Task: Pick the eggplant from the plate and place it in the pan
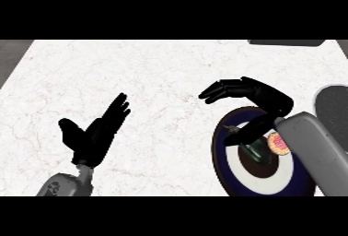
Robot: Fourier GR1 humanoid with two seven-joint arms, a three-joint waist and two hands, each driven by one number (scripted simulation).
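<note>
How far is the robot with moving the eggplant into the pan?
Nothing is finished yet: the eggplant lies on the plate. The right hand hovers above the plate, fingers relaxed, holding nothing. Grasping, lifting and carrying to the pan at the right edge remain.

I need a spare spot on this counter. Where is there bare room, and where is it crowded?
Bare white marble counter lies between the open left hand and the dark blue and white round plate, and along the far side. The right is crowded: right hand, plate, dark pan.
</note>
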